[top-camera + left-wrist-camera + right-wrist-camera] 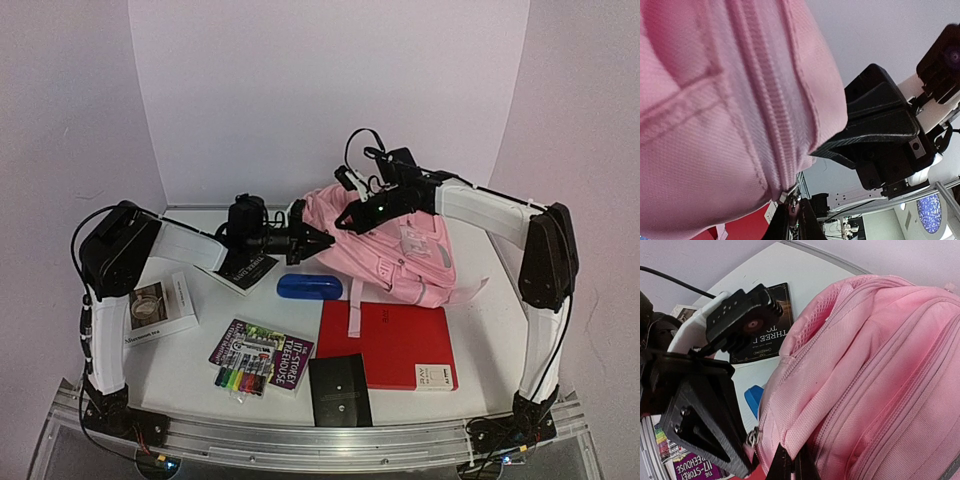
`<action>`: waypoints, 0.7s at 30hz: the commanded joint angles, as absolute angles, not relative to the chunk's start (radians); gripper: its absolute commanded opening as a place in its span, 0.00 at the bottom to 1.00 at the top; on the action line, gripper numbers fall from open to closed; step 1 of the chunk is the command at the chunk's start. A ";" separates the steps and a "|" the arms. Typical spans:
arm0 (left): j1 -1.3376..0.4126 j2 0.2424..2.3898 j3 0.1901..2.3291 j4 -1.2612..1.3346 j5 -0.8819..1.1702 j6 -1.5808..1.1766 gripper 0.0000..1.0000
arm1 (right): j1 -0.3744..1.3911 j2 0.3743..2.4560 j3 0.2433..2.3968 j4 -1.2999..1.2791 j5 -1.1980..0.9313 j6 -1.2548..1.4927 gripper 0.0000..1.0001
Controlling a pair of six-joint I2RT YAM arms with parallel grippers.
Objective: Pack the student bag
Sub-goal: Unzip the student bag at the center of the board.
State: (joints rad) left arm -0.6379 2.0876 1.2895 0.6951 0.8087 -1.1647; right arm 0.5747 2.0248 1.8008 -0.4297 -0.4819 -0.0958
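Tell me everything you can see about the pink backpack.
The student bag is a large, soft pink fabric backpack with several zipped pockets, pale trim and a mesh patch at one end. It lies slumped at the back of the table, zips closed as far as visible. One strap trails onto the red notebook. The left gripper pinches its zip pull; the right gripper pinches fabric beside it.

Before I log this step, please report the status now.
Left jaws shut on zip pull. Right jaws pinch pink student bag fabric. Zip closed where visible. Red notebook lies under a strap, outside the bag.
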 commanded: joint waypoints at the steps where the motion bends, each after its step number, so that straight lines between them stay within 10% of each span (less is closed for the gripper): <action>1: -0.587 2.064 1.248 0.838 0.769 -1.266 0.13 | 0.547 1.929 1.815 -0.411 -0.421 -0.147 0.00; 21: -0.808 1.721 1.219 0.217 -0.078 -0.339 0.48 | 0.546 1.933 1.850 -0.411 -0.415 -0.008 0.00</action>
State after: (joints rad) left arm -0.7451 1.7247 1.2251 0.2768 0.1388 -0.6037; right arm 0.5533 1.9987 1.7973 -0.4821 -0.4311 -0.0642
